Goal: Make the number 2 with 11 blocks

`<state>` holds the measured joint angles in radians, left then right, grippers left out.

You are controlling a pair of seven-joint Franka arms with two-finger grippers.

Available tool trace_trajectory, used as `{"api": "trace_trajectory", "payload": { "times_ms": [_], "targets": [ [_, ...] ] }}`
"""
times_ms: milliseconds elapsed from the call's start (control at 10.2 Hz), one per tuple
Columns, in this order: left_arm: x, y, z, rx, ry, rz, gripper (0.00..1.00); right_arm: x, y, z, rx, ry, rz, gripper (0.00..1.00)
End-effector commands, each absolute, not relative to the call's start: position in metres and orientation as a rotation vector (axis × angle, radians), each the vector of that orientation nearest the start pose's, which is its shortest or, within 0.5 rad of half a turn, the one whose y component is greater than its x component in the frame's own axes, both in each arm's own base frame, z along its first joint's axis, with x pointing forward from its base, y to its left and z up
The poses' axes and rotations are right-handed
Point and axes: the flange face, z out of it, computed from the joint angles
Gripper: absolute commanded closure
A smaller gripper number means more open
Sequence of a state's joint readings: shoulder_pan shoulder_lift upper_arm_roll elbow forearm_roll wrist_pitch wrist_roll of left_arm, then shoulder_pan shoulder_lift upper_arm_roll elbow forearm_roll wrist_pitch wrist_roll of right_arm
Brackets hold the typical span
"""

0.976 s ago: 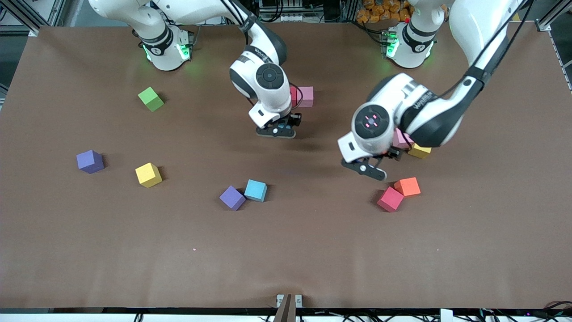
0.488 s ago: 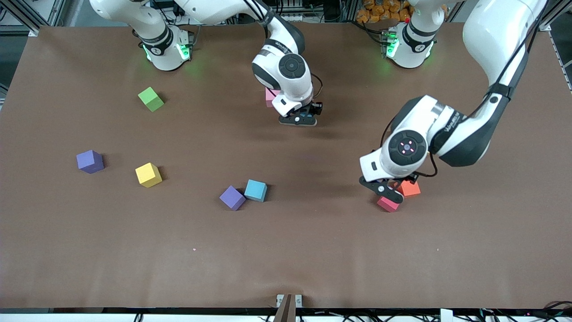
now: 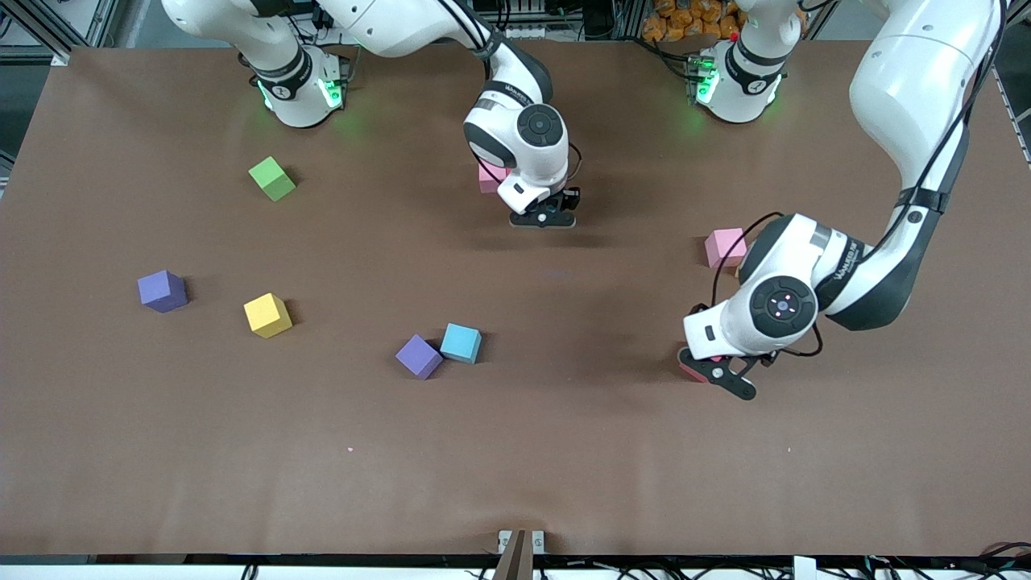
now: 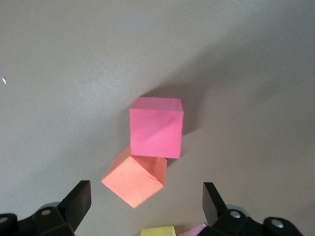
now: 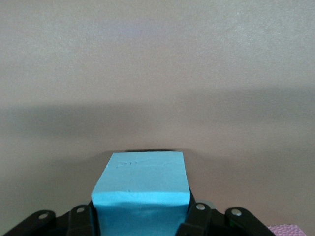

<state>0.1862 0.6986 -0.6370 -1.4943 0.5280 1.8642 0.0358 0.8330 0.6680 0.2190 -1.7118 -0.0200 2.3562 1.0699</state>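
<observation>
Gathering step: right gripper [image 3: 544, 218] clamped on light blue block [image 5: 141, 189]; left gripper [image 4: 146, 206] spread wide over red block [image 4: 156, 126]. Next: descend, close.

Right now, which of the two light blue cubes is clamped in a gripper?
The light blue cube in the shut right gripper, up over the table by the pink cube. The other light blue cube sits free beside a purple cube.

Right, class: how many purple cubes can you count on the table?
2. One purple cube lies toward the right arm's end of the table; a second purple cube sits beside the light blue cube, nearer the front camera. The arms may hide others.
</observation>
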Motion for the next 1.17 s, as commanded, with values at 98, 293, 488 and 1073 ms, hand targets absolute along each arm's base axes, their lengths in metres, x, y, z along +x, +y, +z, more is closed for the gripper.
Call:
{"api": "trace_trajectory", "payload": {
  "times_ms": [98, 293, 488, 1073],
  "targets": [
    [0.665, -0.2, 0.273, -2.914, 0.959, 0.233, 0.0, 0.33, 0.589, 0.197, -3.111, 0.035, 0.168, 0.92],
    [0.666, -0.201, 0.255, -2.937, 0.959, 0.224, 0.0, 0.328, 0.589, 0.195, -3.118, 0.019, 0.158, 0.9],
    [0.67, -0.191, 0.246, -2.934, 0.923, 0.229, 0.0, 0.328, 0.589, 0.195, -3.117, 0.022, 0.157, 0.9],
    [0.67, -0.193, 0.228, -2.948, 0.921, 0.218, 0.0, 0.322, 0.593, 0.196, -3.118, 0.039, 0.158, 0.89]
  ]
}}
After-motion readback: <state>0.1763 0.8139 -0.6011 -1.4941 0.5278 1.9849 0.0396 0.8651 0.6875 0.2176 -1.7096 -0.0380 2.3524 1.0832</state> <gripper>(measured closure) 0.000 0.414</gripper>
